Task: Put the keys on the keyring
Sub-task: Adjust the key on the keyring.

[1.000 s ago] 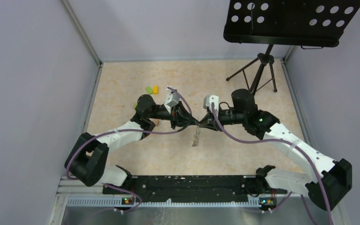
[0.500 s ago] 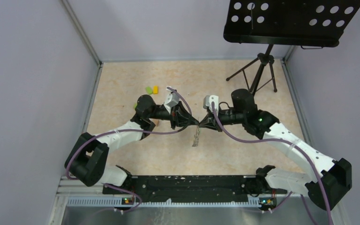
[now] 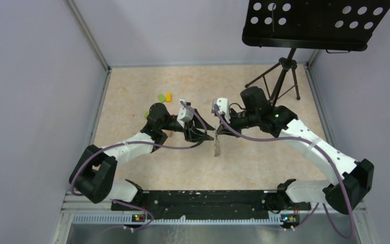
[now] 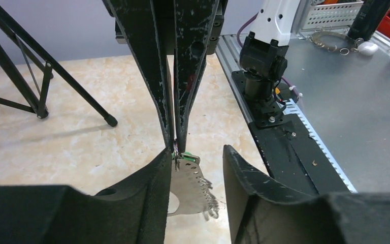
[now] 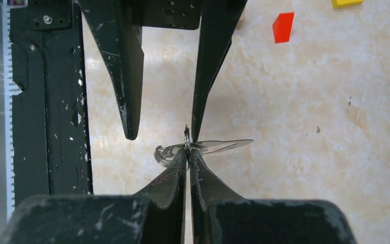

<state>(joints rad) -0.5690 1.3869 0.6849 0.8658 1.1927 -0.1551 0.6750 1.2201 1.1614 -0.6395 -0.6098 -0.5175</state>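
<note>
Two grippers are meeting just left of the tripod [image 3: 284, 63], but only one is gripping now. Left gripper [image 4: 195, 151] fingers, pressed together a second ago, are now standing spread on either side of the keys [image 4: 193, 185] and no longer clamping them. Right gripper [image 5: 188, 152] fingers are pinching the top of the bunch, where a thin edge of what is likely the keyring [image 5: 186, 134] is showing. The keys are hanging from that pinch, clear of the table [image 3: 254, 162], and sitting slightly nearer the tripod than before.

So the bunch is now depending on the right arm alone, which is probably freeing the left for a fresh hold. Whether every key is threaded is not showing.

Bare table is lying open nearward of the tripod. Its legs are standing close behind the right arm, so swinging back is looking tight. Green and yellow blocks [image 3: 164, 96] are lying well left of the tripod, just beyond the left arm.
</note>
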